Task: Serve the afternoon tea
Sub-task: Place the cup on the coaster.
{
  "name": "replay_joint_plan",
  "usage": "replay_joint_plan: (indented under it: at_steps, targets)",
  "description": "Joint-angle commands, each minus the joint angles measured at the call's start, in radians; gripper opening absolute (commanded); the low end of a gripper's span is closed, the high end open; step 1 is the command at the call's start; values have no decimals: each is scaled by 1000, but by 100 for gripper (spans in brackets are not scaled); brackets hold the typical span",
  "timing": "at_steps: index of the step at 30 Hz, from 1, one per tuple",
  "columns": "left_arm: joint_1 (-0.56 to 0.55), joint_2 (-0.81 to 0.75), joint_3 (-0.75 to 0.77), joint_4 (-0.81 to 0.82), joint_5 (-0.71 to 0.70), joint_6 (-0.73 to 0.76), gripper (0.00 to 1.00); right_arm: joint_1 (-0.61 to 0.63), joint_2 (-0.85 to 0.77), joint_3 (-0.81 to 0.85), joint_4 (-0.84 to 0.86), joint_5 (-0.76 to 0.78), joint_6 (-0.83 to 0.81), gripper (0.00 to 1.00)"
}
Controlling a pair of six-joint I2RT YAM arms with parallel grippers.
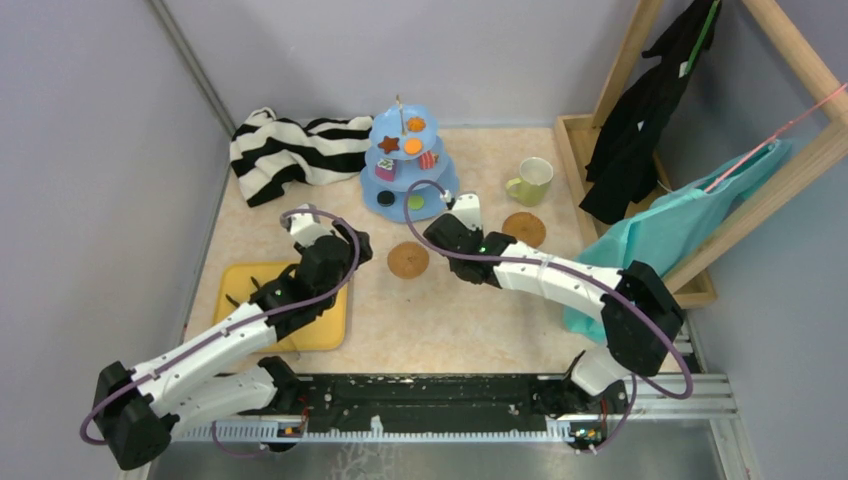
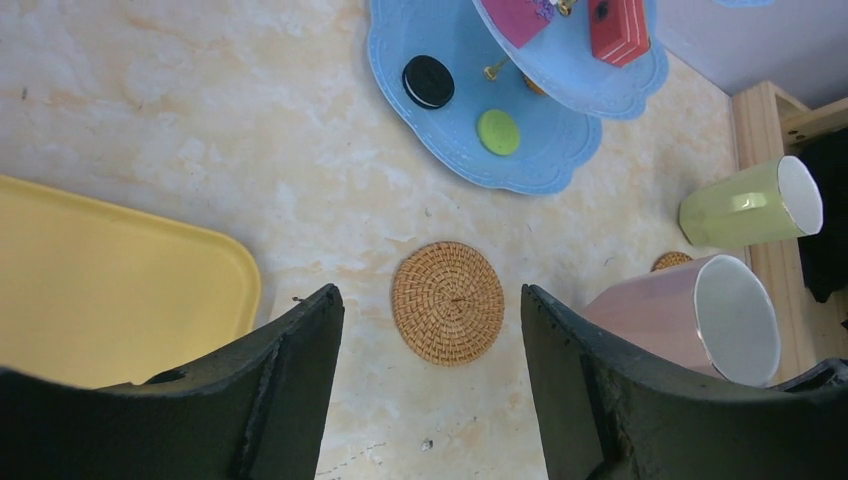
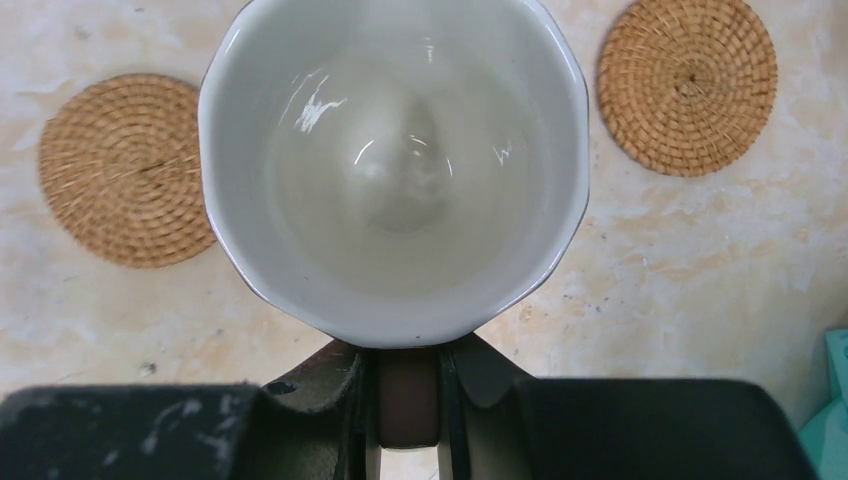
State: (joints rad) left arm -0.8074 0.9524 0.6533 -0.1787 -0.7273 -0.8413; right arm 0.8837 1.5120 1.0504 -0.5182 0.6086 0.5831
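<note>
My right gripper [image 3: 408, 362] is shut on the handle of the pink cup [image 3: 390, 170], which hangs above the table between the two cork coasters [image 3: 125, 170] [image 3: 688, 85]. From above, the pink cup [image 1: 467, 210] is just in front of the light-blue stand [image 1: 385, 200]. My left gripper [image 2: 428, 295] is open and empty, and the left coaster [image 2: 447, 302] lies beyond its fingers. The stand [image 2: 455, 140] holds a black cookie [image 2: 428, 81], a green cookie [image 2: 498, 131] and a red cake slice [image 2: 617, 28]. A yellow-green cup [image 1: 530, 180] stands at the back right.
A yellow tray [image 1: 325, 325] lies under my left arm. The striped cloth [image 1: 290, 150] is bunched at the back left. A wooden rack [image 1: 640, 60] with dark clothes and a teal cloth [image 1: 680, 220] borders the right side.
</note>
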Motion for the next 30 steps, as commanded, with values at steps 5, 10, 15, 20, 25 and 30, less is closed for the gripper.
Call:
replay_joint_plan:
  at_steps: [5, 10, 15, 20, 25, 30]
  targets:
    - [-6, -102, -15, -78, -35, -15, 71, 130, 20, 190, 51, 77, -11, 0]
    - [-7, -131, -14, -111, -36, -17, 71, 164, 90, 252, 69, 66, -12, 0]
    - [-7, -152, -14, -126, -35, -15, 71, 175, 132, 285, 108, 45, -13, 0]
    - [-7, -154, -12, -136, -35, -14, 71, 176, 212, 321, 122, 36, -14, 0]
    - [-7, -154, -12, -137, -36, -18, 71, 175, 244, 333, 150, 19, -33, 0]
    - [-7, -150, -11, -136, -32, -20, 71, 175, 267, 354, 154, 3, -42, 0]
